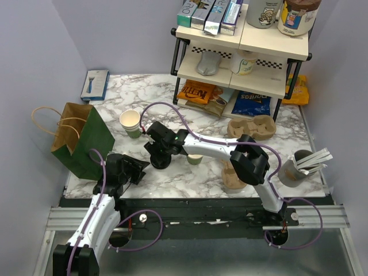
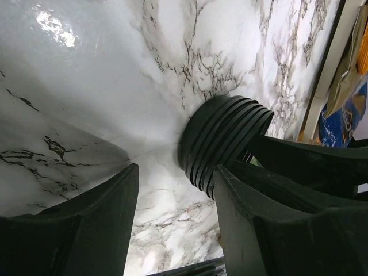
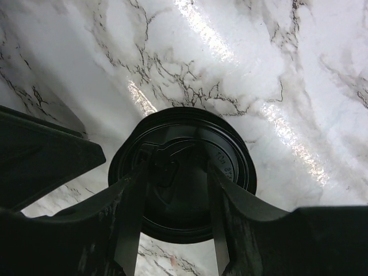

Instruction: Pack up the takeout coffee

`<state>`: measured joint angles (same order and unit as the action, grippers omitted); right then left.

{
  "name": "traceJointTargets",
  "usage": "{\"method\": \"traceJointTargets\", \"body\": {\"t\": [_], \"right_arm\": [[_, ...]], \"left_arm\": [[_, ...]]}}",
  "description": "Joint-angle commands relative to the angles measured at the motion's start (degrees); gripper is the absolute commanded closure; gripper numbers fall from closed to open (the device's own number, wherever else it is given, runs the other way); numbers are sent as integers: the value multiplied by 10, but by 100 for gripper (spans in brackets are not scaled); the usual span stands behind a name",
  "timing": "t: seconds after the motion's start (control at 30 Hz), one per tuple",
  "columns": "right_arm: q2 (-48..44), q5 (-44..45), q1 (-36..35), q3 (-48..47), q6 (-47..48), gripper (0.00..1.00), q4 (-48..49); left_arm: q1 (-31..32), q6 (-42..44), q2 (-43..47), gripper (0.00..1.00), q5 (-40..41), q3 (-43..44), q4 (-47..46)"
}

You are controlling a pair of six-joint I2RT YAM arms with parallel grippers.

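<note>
A stack of green paper cups [image 1: 131, 123] with cream insides stands open at the back left, and another green cup [image 1: 195, 159] stands beside the right arm's forearm. A stack of black lids [image 3: 183, 172] [image 2: 221, 141] rests on the marble. My right gripper [image 3: 177, 167] [image 1: 156, 156] hangs right over the stack, open, its fingertips spread across the top lid's recessed middle. Left of the stack, my left gripper [image 2: 175, 172] [image 1: 140, 167] is low and open, with only marble between its fingers.
A green paper bag [image 1: 80, 141] with handles stands at the left edge. Brown pulp carriers lie at the right [image 1: 253, 127] and near front [image 1: 233, 175]. A grey cup with white sticks [image 1: 296, 169] is far right. A shelf rack [image 1: 241, 63] fills the back.
</note>
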<state>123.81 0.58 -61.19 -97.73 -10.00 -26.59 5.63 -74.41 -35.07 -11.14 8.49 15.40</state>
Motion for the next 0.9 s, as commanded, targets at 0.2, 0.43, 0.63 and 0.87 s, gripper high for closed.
{"method": "traceJointTargets", "body": {"t": [0.2, 0.43, 0.63, 0.87], "right_arm": [[24, -1, -10, -22, -1, 45, -9], [39, 32, -12, -31, -5, 48, -17], [32, 44, -12, -18, -19, 74, -28], [-3, 61, -11, -8, -43, 99, -10]], "left_arm": [[0, 7, -6, 38, 3, 12, -16], [0, 3, 3, 38, 5, 6, -13], [0, 1, 6, 38, 9, 5, -12], [0, -6, 10, 38, 4, -10, -28]]}}
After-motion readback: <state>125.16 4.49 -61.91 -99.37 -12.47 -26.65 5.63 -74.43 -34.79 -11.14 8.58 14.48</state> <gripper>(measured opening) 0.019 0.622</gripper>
